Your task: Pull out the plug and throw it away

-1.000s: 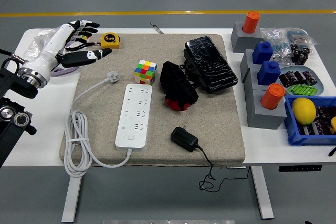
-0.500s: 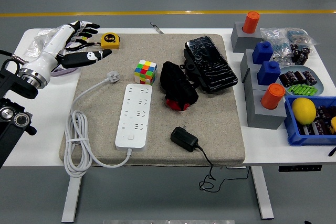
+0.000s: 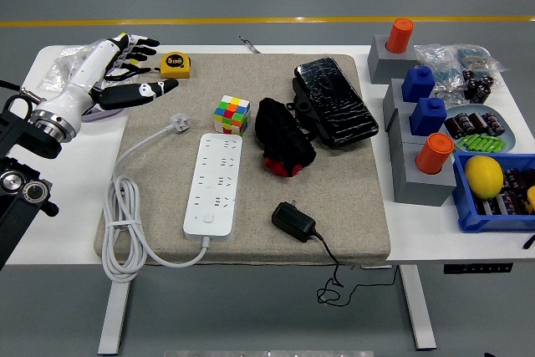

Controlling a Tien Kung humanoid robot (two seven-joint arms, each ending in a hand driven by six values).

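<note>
A white power strip (image 3: 214,183) lies on the beige mat (image 3: 351,206), with nothing plugged into its sockets. Its white cord (image 3: 125,232) loops off the mat's left edge and ends in a white plug (image 3: 178,121) beside the strip. A black adapter plug (image 3: 292,221) lies loose on the mat near the front edge, and its thin black cable (image 3: 334,277) hangs over the table edge. My left hand (image 3: 125,68) hovers at the far left over the table, fingers spread and holding nothing. The right arm is out of view.
A yellow tape measure (image 3: 175,63), a colour cube (image 3: 231,114), a black cloth bundle (image 3: 282,135) and a black wrapped case (image 3: 334,102) sit on the mat. Grey blocks with orange cylinders (image 3: 434,153) and blue blocks (image 3: 428,110), plus a blue bin (image 3: 468,211) with a lemon, stand at the right.
My left hand has not moved. Nothing on the mat has moved.
</note>
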